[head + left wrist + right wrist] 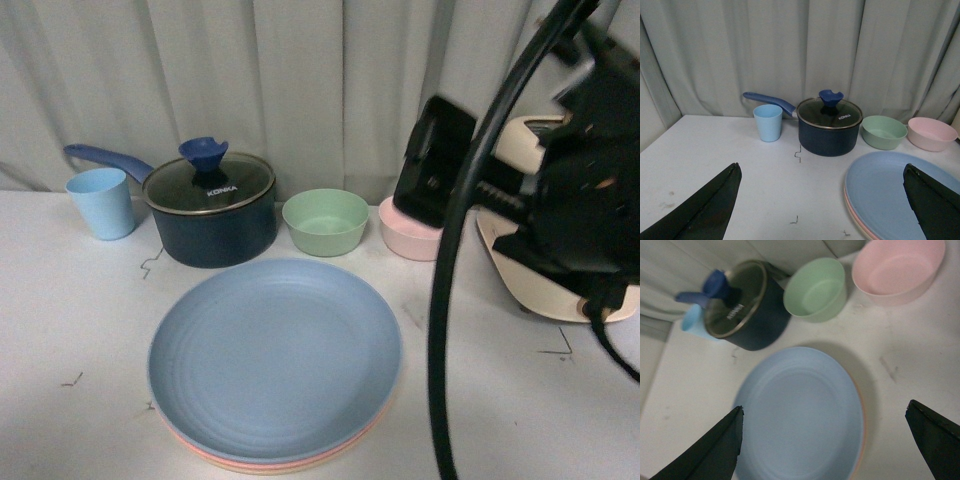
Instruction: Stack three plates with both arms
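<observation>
A grey curtain hung behind the white table (60, 300). The light blue plate (275, 355) lay on top of the stack at about six o'clock on the table, with pink and cream rims (250, 462) showing beneath it. The right gripper (825, 440) hung to the right of the stack with fingers spread and empty; the left gripper (822, 200) was likewise spread, beside the stack. The stacking looked done; a clean finish meant lifting both arms straight away without nudging the rims.

Left gripper (822, 202) fingers spread wide, empty. Blue plate (885, 192) atop stack beside one fingertip (932, 202). Ahead: cup (768, 122), lidded pot (830, 125), green bowl (884, 132), pink bowl (932, 134), curtain (790, 50).
</observation>
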